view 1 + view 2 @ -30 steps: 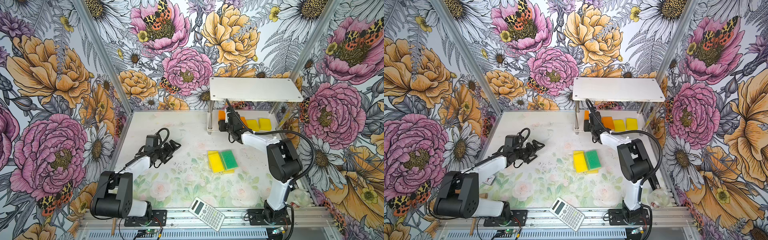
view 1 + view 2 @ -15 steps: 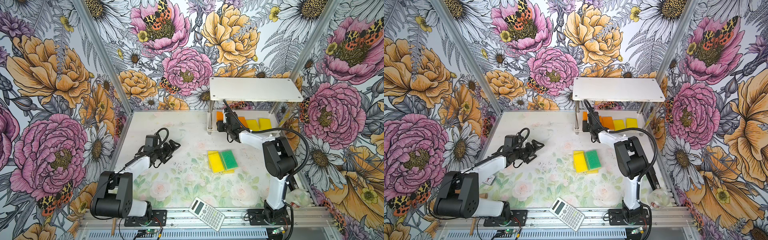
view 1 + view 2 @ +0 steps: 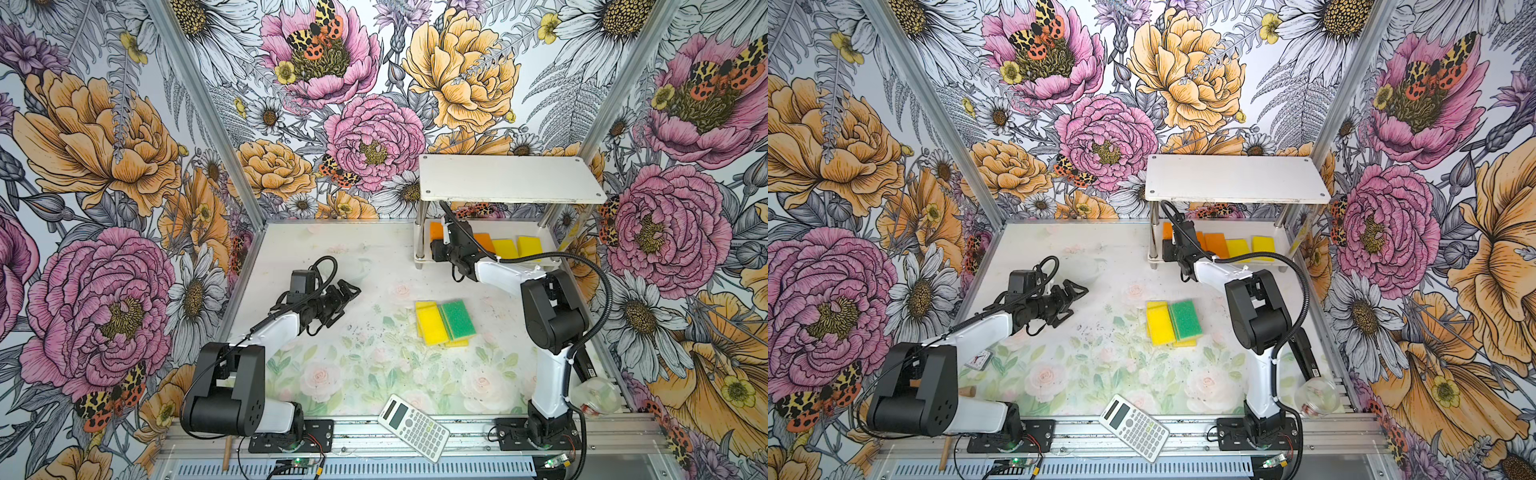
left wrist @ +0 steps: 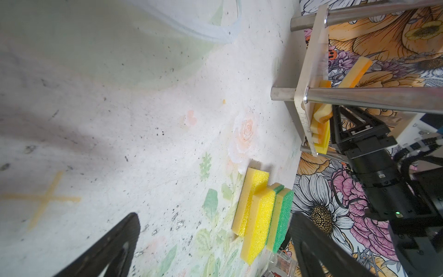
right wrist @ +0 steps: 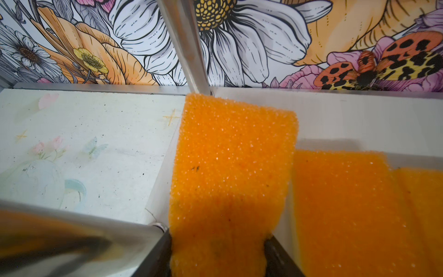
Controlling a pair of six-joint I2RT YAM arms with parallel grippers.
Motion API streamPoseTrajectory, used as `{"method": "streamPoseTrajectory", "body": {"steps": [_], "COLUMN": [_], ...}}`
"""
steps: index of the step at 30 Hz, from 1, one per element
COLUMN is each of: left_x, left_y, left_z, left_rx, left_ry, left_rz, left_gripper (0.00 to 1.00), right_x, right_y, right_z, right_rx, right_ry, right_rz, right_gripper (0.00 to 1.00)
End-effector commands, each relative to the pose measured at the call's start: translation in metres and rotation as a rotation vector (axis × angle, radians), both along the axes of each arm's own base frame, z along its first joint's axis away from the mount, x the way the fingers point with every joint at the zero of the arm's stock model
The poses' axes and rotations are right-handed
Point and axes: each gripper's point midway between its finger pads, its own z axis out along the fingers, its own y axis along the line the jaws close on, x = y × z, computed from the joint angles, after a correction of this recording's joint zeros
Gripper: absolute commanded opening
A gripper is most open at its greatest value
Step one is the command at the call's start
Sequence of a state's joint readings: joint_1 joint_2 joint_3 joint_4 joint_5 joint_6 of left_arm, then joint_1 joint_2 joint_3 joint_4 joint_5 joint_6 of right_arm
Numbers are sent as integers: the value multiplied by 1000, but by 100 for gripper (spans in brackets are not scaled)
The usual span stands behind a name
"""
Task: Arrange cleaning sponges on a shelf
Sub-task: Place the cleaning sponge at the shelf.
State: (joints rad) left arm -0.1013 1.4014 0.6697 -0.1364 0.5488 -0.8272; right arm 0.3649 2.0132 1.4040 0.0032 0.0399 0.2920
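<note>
The shelf [image 3: 511, 178] stands at the back right, its top board bare. My right gripper [image 3: 444, 237] reaches under that board and is shut on an orange sponge [image 3: 435, 230], held at the left end of the lower tier; the wrist view shows the orange sponge [image 5: 230, 167] squeezed between the jaws, tilted over the board [image 5: 359, 120]. Two more orange sponges [image 3: 484, 241] and two yellow sponges [image 3: 505, 248] lie on that tier. On the table a yellow sponge [image 3: 432, 322] and a green-topped sponge [image 3: 458, 319] lie stacked side by side. My left gripper [image 3: 347, 291] hovers open left of them, holding nothing.
A white calculator [image 3: 413, 422] lies at the table's front edge. A clear plastic cup [image 3: 594, 395] sits in the front right corner beside the right arm's base. A metal shelf post [image 5: 187, 48] stands close to the held sponge.
My right gripper has slid a little further left and back along the lower tier with the orange sponge. The left arm has not moved.
</note>
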Motion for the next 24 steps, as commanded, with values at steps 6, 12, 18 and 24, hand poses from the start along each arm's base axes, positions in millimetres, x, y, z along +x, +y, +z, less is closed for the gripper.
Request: {"method": "streamPoseTrajectory", "body": {"steps": [6, 12, 18, 24], "left_x": [-3, -4, -4, -4], "left_y": [3, 4, 5, 6], "left_z": [9, 10, 9, 9], "left_rx": [0, 0, 0, 1], "left_ry": [-34, -36, -34, -33], "left_rz": [-10, -6, -3, -3], "left_gripper": [99, 99, 99, 99], "right_x": [7, 8, 10, 9], "right_y": [-1, -3, -3, -4], "right_z": [-4, -10, -11, -9], "right_rx": [-24, -33, -32, -33], "right_ry": [7, 15, 16, 13], "right_rz": [1, -8, -13, -15], "right_gripper": [56, 58, 61, 63]}}
